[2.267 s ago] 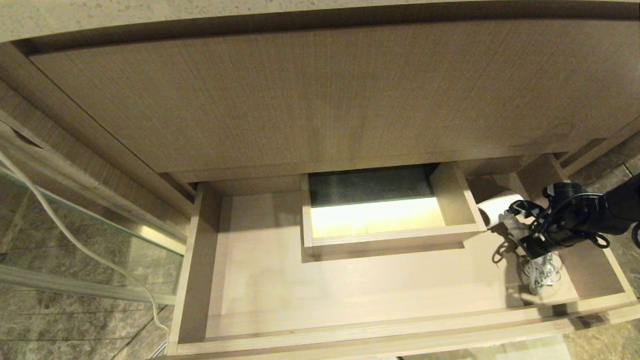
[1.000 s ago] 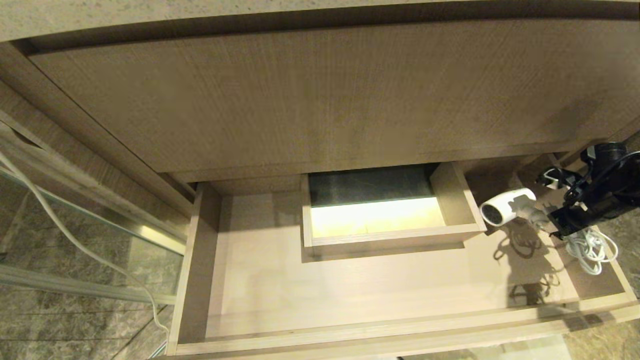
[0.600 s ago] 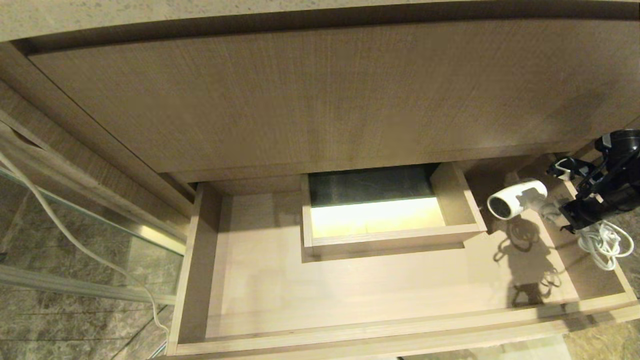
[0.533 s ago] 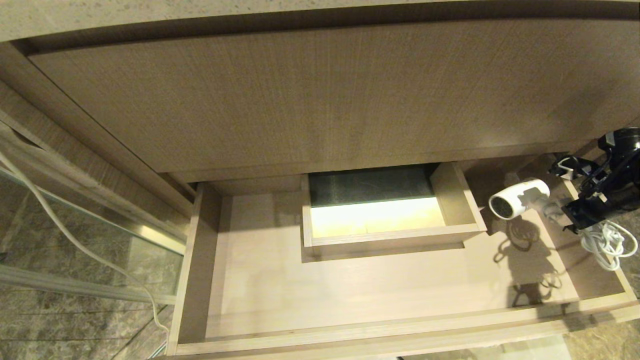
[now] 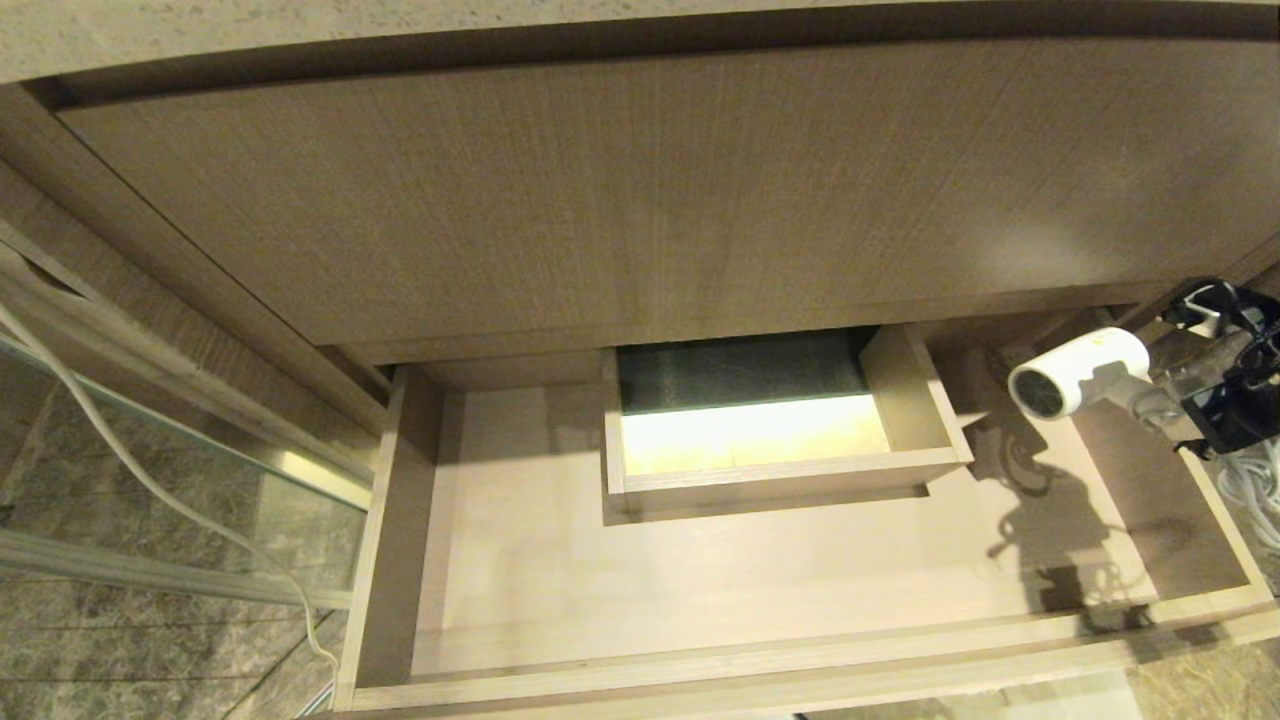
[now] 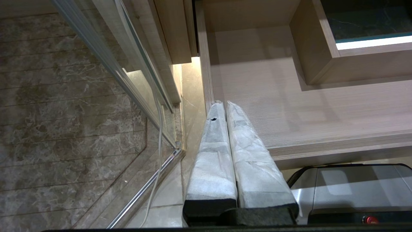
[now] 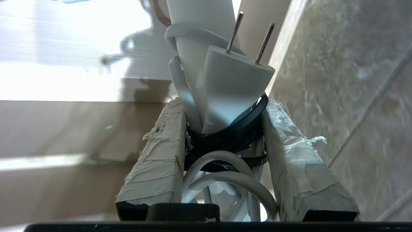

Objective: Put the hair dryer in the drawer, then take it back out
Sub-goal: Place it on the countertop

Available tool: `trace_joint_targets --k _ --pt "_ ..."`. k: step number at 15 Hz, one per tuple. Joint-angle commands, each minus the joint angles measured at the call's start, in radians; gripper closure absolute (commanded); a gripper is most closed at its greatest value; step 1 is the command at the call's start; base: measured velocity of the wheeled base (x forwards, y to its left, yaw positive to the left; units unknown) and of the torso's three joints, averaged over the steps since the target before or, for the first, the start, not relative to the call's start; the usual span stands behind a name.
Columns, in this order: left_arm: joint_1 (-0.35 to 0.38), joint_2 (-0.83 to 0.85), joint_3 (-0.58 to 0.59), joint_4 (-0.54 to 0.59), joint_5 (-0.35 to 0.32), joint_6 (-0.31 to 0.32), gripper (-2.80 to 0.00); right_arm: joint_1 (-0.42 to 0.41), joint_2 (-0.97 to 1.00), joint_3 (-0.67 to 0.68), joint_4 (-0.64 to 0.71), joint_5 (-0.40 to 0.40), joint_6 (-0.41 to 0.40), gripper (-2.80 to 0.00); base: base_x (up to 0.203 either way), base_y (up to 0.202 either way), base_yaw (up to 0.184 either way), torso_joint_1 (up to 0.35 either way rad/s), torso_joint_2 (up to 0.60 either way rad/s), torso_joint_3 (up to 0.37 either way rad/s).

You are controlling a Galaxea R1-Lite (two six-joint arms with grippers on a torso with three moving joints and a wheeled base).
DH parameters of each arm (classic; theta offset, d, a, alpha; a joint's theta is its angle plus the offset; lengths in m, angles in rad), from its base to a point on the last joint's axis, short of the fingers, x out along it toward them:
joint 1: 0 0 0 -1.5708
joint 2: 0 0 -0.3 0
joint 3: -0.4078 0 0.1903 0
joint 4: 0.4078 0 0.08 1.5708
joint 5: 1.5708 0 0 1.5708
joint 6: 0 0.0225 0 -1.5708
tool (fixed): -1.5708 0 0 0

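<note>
The small white hair dryer (image 5: 1075, 372) hangs in the air above the right end of the open drawer (image 5: 700, 590), barrel pointing left. My right gripper (image 5: 1168, 388) is shut on its handle and the strapped cord bundle. In the right wrist view the taped fingers (image 7: 161, 154) clamp the handle (image 7: 199, 19), the plug (image 7: 231, 83) and the black strap. Loose loops of cord (image 5: 1262, 490) dangle past the drawer's right side. My left gripper (image 6: 223, 106) is shut and empty, parked near the drawer's (image 6: 305, 109) front left corner.
A boxed cut-out (image 5: 920, 400) rises from the drawer's middle. A tall wood-grain panel (image 5: 600, 200) overhangs the back. A glass partition with a white cable (image 5: 130, 460) stands to the left. My grey base (image 6: 354, 187) sits under the drawer front.
My right gripper has lifted the hair dryer off the drawer floor and carried it up and to the right. The cord bundle now hangs beyond the drawer's right side.
</note>
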Motion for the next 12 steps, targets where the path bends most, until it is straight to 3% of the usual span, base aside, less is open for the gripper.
trace_joint_targets --k 1,5,12 --pt "0.0 0.0 0.001 0.0 0.0 0.0 0.0 -0.001 -0.139 0.091 -0.005 0.031 0.006 0.0 0.0 0.0 0.0 0.0 0.0 0.0" --pt "0.0 0.0 0.001 0.0 0.0 0.0 0.0 0.0 -0.286 0.233 -0.039 0.085 0.006 0.0 0.0 0.0 0.0 0.0 0.0 0.0" --pt "0.0 0.0 0.002 0.0 0.0 0.0 0.0 0.0 -0.347 0.264 -0.05 0.083 0.003 0.0 0.0 0.0 0.0 0.0 0.0 0.0"
